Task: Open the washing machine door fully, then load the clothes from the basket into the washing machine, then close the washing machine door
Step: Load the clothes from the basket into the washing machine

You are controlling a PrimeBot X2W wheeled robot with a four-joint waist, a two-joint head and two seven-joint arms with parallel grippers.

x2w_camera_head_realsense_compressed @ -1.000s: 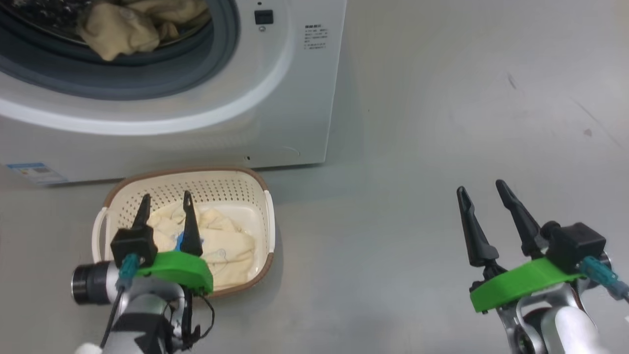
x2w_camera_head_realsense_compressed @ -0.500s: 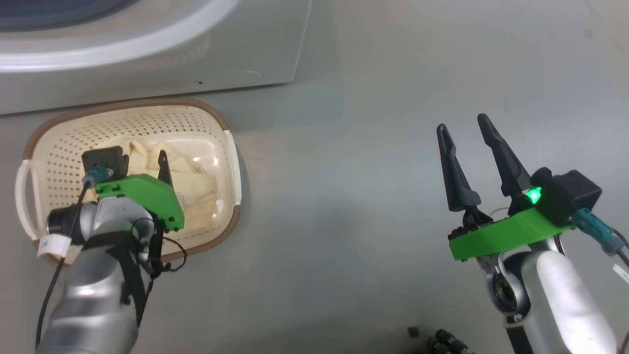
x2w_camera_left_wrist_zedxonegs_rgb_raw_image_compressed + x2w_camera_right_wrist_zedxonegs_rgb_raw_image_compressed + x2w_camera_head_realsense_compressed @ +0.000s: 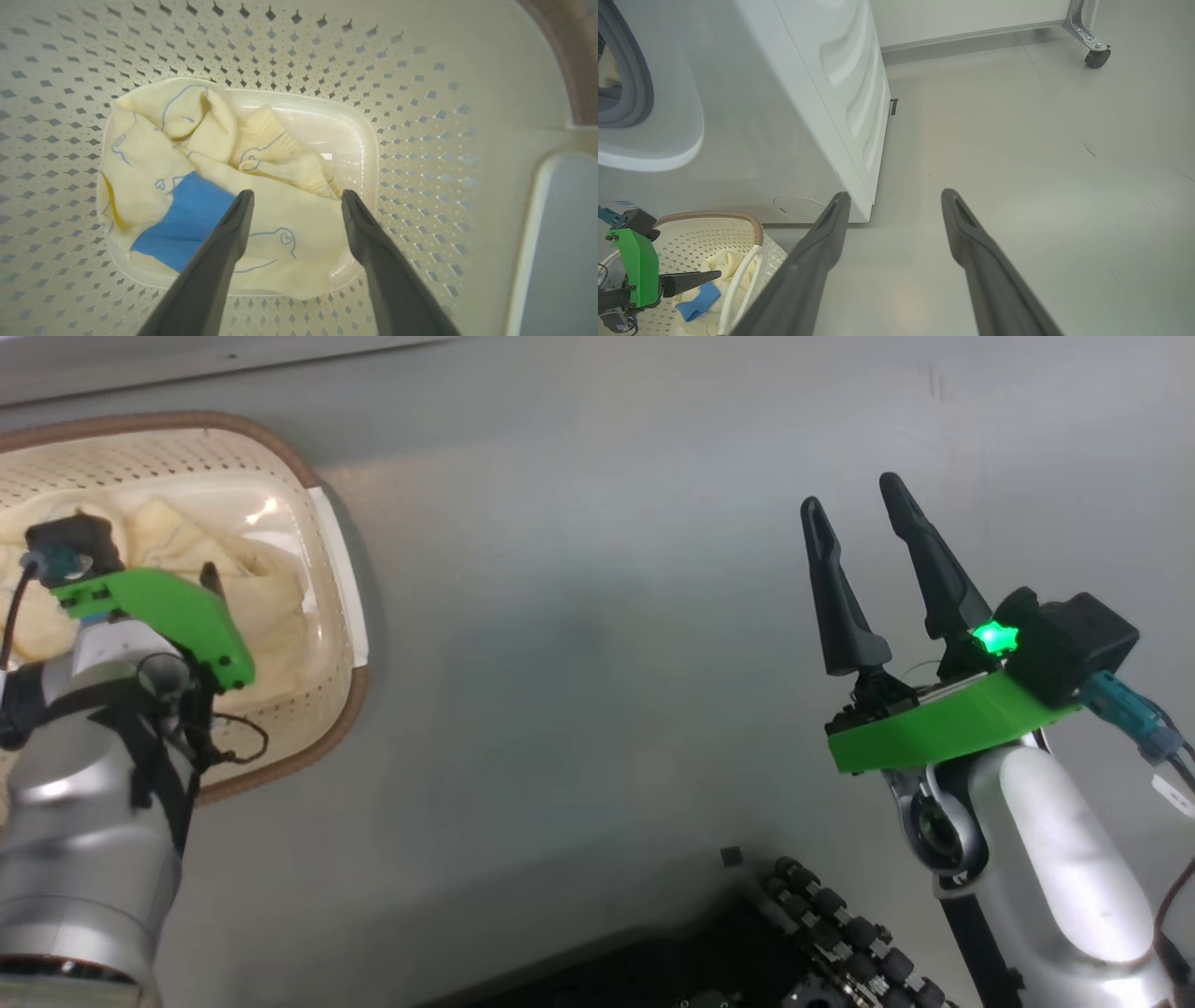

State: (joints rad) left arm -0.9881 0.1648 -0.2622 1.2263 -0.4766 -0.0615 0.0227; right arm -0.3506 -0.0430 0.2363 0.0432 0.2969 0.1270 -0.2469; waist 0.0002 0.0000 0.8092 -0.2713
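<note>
In the left wrist view the left tool (image 3: 295, 197) is down inside the basket (image 3: 420, 116), fingers spread apart and grasping nothing. Under them, on the basket's floor, lie the clothes (image 3: 275, 149), a crumpled cream heap with a blue trim piece (image 3: 187, 219) by one finger; whether the tips touch the fabric cannot be told. The perforated walls of the basket rise on every side of the heap. In the right wrist view the right tool (image 3: 895, 198) is released too, its fingers wide and empty, over bare floor (image 3: 1041, 163) well to the side of the basket. The washing machine (image 3: 794, 116) stands just behind the basket, its grey gasket (image 3: 633, 93) showing above it. A caster wheel (image 3: 1097, 58) sits on the floor far beyond the basket. In the head view the left arm's green mount (image 3: 159, 611) and silver forearm (image 3: 84, 821) cover much of the basket's inside, so part of the heap is hidden. The right tool's green light (image 3: 994, 637) is lit, far from the basket, and the robot's dark base (image 3: 831, 924) is below it.
</note>
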